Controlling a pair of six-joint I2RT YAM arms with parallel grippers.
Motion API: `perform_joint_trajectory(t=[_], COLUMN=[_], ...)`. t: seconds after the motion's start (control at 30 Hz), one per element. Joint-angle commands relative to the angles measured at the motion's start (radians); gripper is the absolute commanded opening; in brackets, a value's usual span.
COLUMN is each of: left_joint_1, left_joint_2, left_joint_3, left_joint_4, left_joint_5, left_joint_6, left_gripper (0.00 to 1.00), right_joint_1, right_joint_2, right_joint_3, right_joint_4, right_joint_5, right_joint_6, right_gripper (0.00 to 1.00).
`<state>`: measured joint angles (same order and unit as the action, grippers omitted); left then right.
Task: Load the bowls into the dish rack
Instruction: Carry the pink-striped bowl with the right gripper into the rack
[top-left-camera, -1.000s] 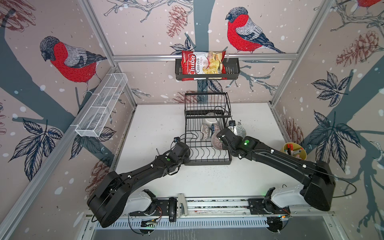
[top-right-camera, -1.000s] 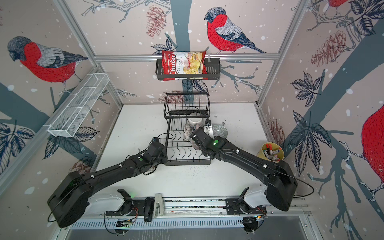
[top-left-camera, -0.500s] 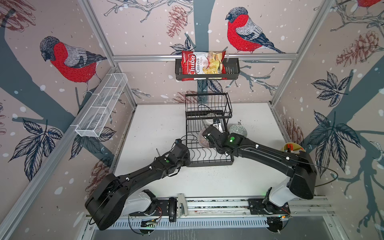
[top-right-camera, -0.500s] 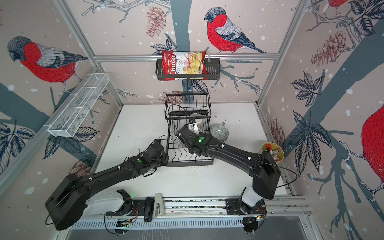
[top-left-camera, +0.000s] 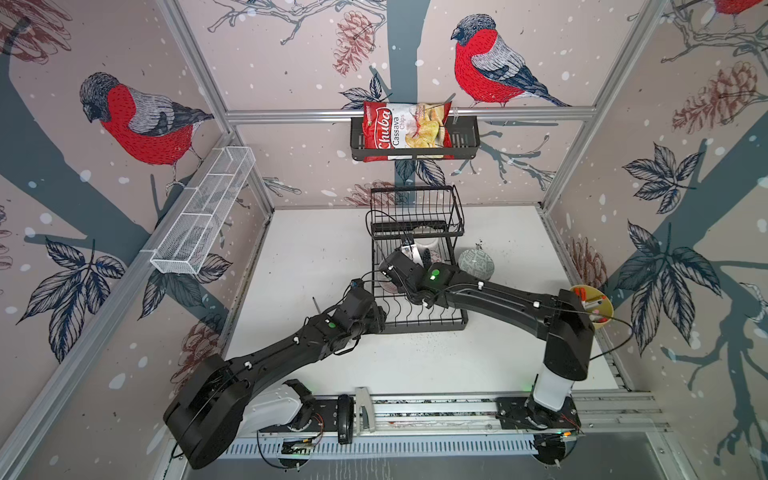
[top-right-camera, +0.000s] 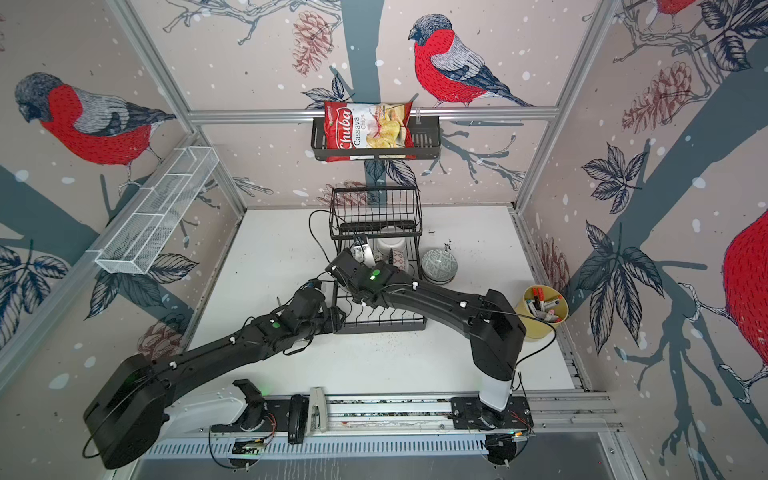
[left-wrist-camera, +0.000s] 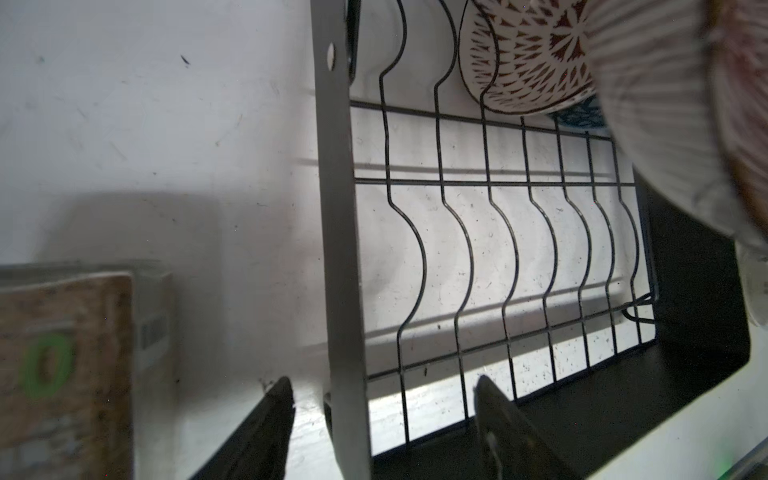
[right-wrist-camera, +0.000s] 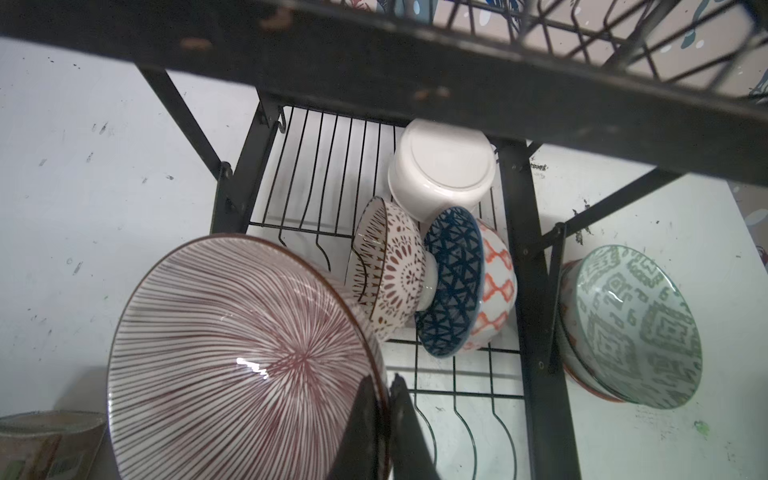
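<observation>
We pinch the striped bowl (right-wrist-camera: 232, 353) by its rim in the right gripper (right-wrist-camera: 384, 399), on edge to slot into the rack (right-wrist-camera: 536, 291); our left gripper (left-wrist-camera: 382, 399) stands spread astride the rack's rail.

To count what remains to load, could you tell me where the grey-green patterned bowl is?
In both top views the grey-green patterned bowl sits on the table, just outside the right side of the dish rack.

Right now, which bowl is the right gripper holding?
The maroon-striped bowl: the right gripper is shut on its rim. The white, brown, blue and orange ones sit in the dish rack; the grey-green bowl sits outside it.
</observation>
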<state>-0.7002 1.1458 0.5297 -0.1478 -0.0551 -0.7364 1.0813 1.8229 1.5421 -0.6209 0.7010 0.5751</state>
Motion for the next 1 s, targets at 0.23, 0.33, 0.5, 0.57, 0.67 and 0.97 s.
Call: perform_joint_trajectory(t=[0.23,0.33,0.5,0.57,0.67,0.97], left_joint_1=[0.01,0.029,0.082,0.102,0.122,0.137], left_joint_2=[-0.185,-0.257,-0.356,-0.395,-0.434,-0.509], left_joint_3=[-0.056,-0.081,-0.116,-0.122,-0.128,-0.125], left_joint_4=[-0.026,-0.039,-0.059,-0.067,-0.076,-0.085], left_joint_5=[-0.11,-0.116,-0.09,-0.079,-0.066,-0.05], left_joint_6=[0.008,-0.002,-0.019,-0.02,-0.017,-0.011], left_gripper=[0.89,0.91,0.93,0.94,0.95,0.96], right_joint_1=[0.003,0.002,0.003,0.003,0.0,-0.011], right_joint_2=[0.133,0.166,0.214,0.231,0.26,0.345], right_joint_3=[0.145,0.178,0.221,0.233,0.256,0.319], right_joint_4=[-0.023,-0.044,-0.064,-0.07,-0.088,-0.119], right_joint_5=[0.12,0.145,0.184,0.201,0.227,0.289], right_joint_6=[-0.019,-0.021,-0.033,-0.04,-0.049,-0.097], right_gripper=[0.0,0.0,0.0,0.0,0.0,0.0])
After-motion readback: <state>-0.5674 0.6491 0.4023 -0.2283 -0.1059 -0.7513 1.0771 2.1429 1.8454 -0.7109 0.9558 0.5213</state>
